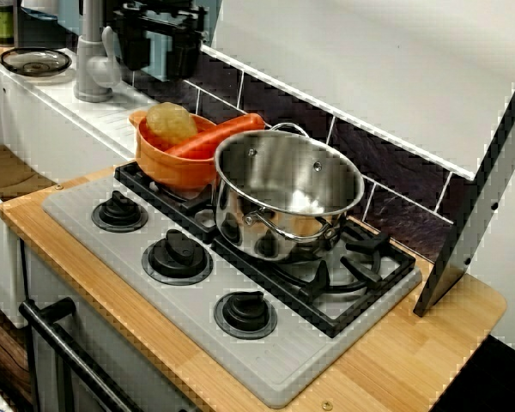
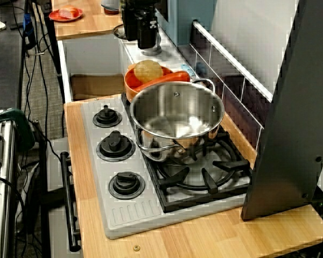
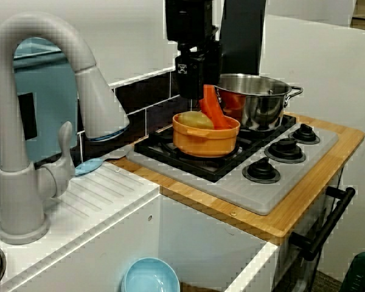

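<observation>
The gripper [image 3: 193, 91] hangs with nothing visibly held, and how wide its jaws stand cannot be told. Just beneath it a carrot [image 1: 219, 136] leans in an orange bowl [image 1: 167, 172], beside a potato [image 1: 170, 123]. The carrot looks light, stiff and smooth, best pinched mid-length; a steel pot [image 1: 279, 215] stands touching the bowl's far side.

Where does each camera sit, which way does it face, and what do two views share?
View from the stove's front: raised, off the knob side, looking down across the steel pot to the tiles; the gripper shows at the top.
View from the stove's end: high, looking along the counter toward the sink; gripper at the top.
View from the sink side: low, behind the faucet, facing the stove; gripper appears above the orange bowl.
All three share pot, bowl with carrot, and gripper.
</observation>
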Robot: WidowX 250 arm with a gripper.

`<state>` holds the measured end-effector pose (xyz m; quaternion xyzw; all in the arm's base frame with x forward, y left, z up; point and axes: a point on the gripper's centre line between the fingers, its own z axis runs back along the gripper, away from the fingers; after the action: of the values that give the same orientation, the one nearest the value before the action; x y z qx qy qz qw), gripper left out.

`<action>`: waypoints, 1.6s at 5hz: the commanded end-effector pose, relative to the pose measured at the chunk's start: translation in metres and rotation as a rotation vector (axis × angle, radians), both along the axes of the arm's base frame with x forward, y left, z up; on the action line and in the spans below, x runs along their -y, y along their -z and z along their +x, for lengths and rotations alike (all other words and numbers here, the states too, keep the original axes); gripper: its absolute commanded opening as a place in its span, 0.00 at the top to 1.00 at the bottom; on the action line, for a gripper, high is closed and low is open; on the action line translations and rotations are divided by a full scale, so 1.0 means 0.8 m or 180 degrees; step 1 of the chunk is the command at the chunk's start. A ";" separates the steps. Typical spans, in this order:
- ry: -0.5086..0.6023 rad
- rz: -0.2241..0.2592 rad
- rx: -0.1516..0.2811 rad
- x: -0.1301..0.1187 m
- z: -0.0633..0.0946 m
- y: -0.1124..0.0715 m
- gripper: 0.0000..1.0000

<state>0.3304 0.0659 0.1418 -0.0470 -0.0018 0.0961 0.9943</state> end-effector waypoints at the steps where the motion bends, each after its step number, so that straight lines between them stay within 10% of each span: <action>1: 0.0183 0.0026 0.0250 0.025 -0.004 -0.024 0.00; 6: 0.0994 0.0017 0.0574 0.028 -0.003 -0.005 0.00; 8: 0.1100 -0.0345 0.0620 0.029 -0.005 0.000 0.00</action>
<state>0.3312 0.0369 0.1273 -0.1210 -0.0667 -0.0759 0.9875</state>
